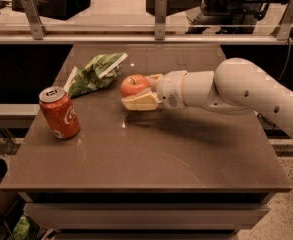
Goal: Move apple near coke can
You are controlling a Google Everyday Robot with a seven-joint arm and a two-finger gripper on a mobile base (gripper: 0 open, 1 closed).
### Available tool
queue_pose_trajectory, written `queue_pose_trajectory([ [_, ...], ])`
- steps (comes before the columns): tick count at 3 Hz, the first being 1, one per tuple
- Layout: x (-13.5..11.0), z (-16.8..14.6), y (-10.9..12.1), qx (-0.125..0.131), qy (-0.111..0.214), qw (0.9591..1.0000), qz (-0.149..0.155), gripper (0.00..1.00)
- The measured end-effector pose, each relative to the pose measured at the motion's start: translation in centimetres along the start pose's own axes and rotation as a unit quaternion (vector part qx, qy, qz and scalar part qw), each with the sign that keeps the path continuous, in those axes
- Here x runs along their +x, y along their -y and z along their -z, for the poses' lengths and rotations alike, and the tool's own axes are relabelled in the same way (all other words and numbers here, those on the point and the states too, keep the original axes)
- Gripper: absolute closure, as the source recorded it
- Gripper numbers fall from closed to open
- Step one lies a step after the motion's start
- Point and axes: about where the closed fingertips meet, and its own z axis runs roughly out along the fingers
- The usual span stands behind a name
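The apple is red-orange with a short dark stem and sits between my fingers, held a little above the brown table. My gripper reaches in from the right on a white arm and is shut on the apple, near the table's middle. The coke can is red with white script and a silver top. It stands upright at the left side of the table, left of and nearer the front than the apple, with a gap between them.
A green-and-white snack bag lies at the back left, just left of the apple. A metal rail with posts runs behind the table. The floor drops away at the table's left and front edges.
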Motion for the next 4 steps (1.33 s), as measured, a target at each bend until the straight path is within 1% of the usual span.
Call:
queue_pose_trajectory([
  [1, 0.2, -0.8, -3.2, -0.004, 0.015, 0.9999, -0.007, 1.00],
  [2, 0.3, -1.5, -5.8, -0.008, 0.020, 0.9996, -0.017, 1.00],
  [3, 0.1, -2.4, -8.1, -0.022, -0.001, 0.9996, -0.019, 1.00],
  [4, 0.5, -3.5, -9.6, -0.045, -0.040, 0.9979, -0.022, 1.00],
])
